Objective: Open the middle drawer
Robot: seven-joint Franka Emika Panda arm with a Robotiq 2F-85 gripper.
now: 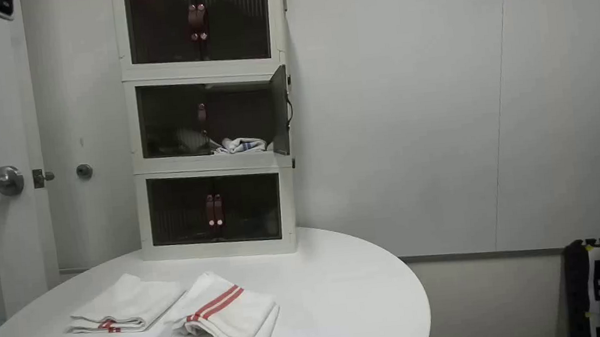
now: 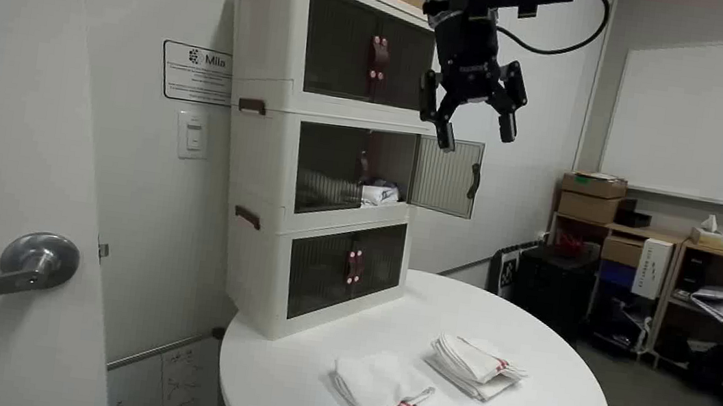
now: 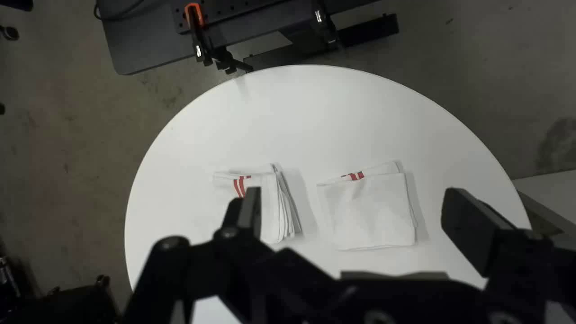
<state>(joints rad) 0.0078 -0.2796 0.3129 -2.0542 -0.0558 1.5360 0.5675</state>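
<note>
A white cabinet of three stacked compartments stands on the table. Its middle compartment [image 1: 212, 161] [image 2: 346, 218] has two dark ribbed doors. The right door [image 1: 281, 113] [image 2: 445, 175] stands swung open in both exterior views; its brown handle faces outward. The left door [image 1: 170, 117] [image 2: 330, 168] is shut. A white cloth with blue stripes [image 1: 243, 144] [image 2: 380, 194] lies inside. My gripper [image 2: 477, 133] is open and empty, pointing down, high above the table and apart from the cabinet. Its spread fingers show in the wrist view [image 3: 353, 202]. Only a small part shows in an exterior view's top left corner.
The top [image 1: 232, 19] and bottom [image 1: 249, 208] compartments have shut doors. Folded white cloths with red stripes [image 1: 127, 303] [image 1: 231, 310] lie on the round white table [image 1: 354, 294] before the cabinet. A room door with a metal handle [image 2: 36, 266] stands beside the cabinet.
</note>
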